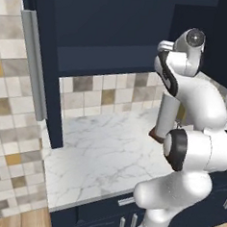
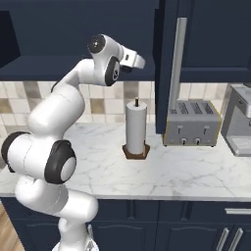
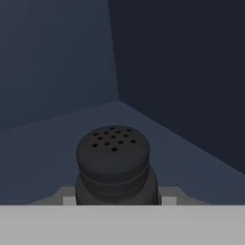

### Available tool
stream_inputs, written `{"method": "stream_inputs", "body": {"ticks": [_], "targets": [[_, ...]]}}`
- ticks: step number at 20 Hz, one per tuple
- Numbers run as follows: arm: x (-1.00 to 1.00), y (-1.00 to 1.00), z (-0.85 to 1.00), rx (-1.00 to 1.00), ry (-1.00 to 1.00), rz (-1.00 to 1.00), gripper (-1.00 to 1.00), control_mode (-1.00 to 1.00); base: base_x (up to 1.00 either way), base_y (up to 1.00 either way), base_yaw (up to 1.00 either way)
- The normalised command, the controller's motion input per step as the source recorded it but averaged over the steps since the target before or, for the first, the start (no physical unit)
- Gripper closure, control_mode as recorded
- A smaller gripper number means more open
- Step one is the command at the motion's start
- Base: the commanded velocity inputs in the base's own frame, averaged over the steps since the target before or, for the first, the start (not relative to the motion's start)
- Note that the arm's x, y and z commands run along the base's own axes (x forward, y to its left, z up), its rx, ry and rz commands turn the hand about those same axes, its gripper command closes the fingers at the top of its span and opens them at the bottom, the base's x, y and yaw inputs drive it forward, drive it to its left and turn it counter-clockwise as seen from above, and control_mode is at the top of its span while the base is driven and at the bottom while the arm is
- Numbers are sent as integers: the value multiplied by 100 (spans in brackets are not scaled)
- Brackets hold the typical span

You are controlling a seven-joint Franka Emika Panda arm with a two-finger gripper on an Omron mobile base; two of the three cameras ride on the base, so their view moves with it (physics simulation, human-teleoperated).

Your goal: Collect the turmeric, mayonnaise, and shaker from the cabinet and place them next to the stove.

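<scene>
In the hand view the shaker point(image 3: 114, 160), black with a perforated round top, stands on the floor of the dark navy cabinet point(image 3: 57, 62), near its back corner. My gripper point(image 3: 117, 200) is shut on the shaker, one finger on each side of its body. From the base, the arm reaches up into the open cabinet point(image 1: 105, 61). The cabinet's door point(image 2: 166, 73) with its silver bar handle point(image 2: 177, 63) hangs open. The turmeric, the mayonnaise and the stove are out of view.
Below the cabinet a paper towel roll point(image 2: 136, 130) stands on the marble counter point(image 2: 186, 171). A toaster point(image 2: 191, 122) and a coffee machine point(image 2: 238, 122) sit further right. The other open door point(image 1: 42, 57) hangs at the left, over the counter point(image 1: 98, 153).
</scene>
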Motion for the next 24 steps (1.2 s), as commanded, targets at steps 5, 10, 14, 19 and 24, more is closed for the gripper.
{"method": "stream_inputs", "body": {"ticks": [5,10,14,19,24], "targets": [[-100,7,17,0,-3,1,100,-100,0,0,0],[-100,11,9,-3,0,2,100,-100,0,0,0],[-100,14,0,-4,0,3,100,-100,0,0,0],[-100,26,-28,-8,0,7,100,-100,0,0,0],[-100,18,-74,-5,0,9,100,-100,0,0,0]]}}
